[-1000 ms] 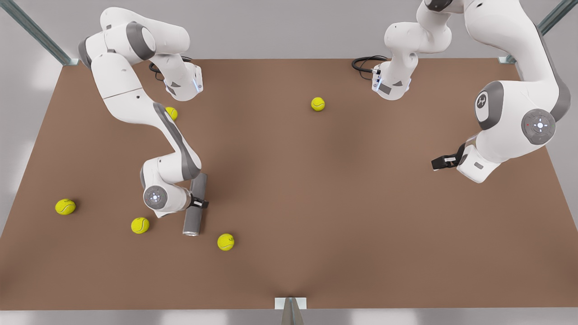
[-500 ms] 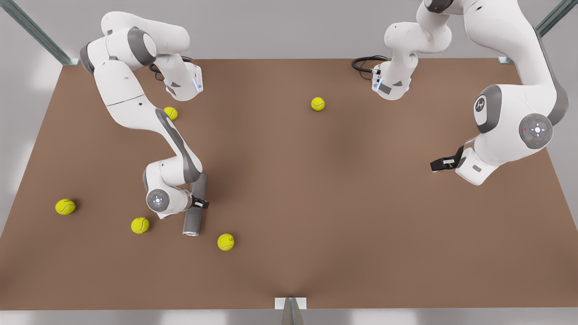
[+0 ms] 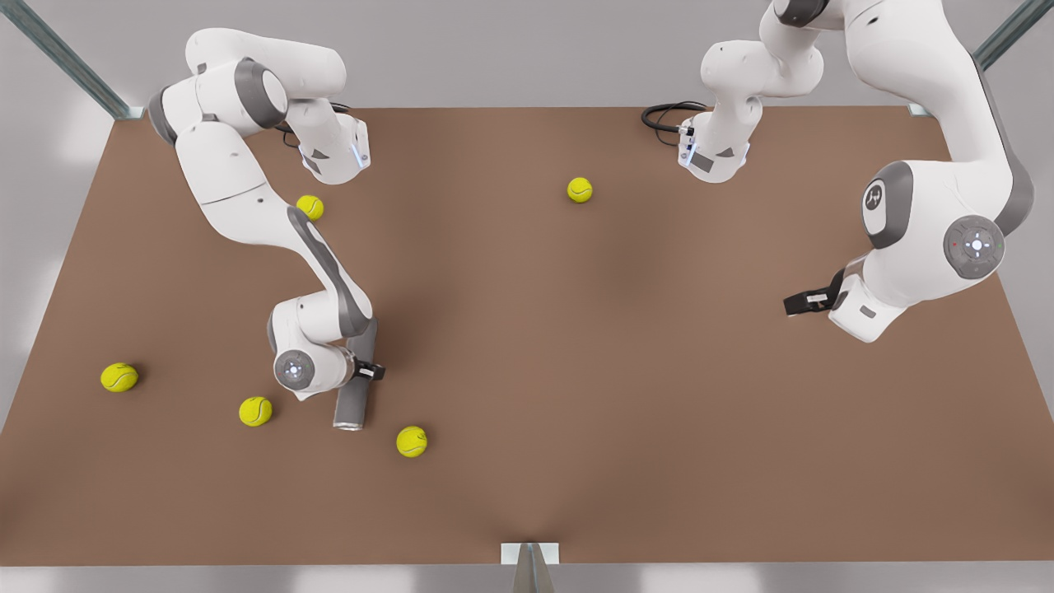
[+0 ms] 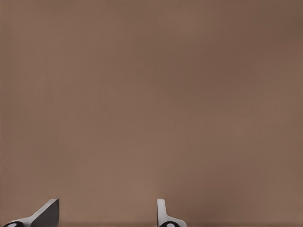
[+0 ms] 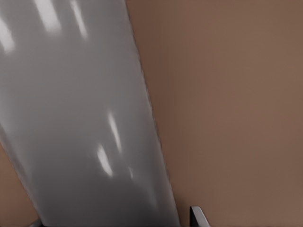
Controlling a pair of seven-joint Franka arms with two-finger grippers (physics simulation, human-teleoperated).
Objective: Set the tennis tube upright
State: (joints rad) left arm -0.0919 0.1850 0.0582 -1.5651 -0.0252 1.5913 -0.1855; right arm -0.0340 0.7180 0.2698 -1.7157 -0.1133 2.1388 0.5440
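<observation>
At seven o'clock on the table (image 3: 576,346), the right gripper (image 3: 368,372) straddles the lying tennis tube (image 3: 354,395); its grip cannot be judged. The open left gripper (image 3: 797,303) waits at three o'clock. An off-centre hold could let the tube swing into the nearby ball (image 3: 411,441).

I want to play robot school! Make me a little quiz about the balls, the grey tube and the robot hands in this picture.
1. How many small yellow-green tennis balls lie on the brown table?
2. True or false: the slim glossy grey tennis tube is standing upright.
3. Which gripper is at the tube? A) the left gripper B) the right gripper C) both

Key:
1. Five.
2. False. It lies on its side, between two of the balls.
3. B. The right gripper sits across the tube's middle, at the front view's left. The left gripper waits, open, over bare table at the front view's right.
</observation>
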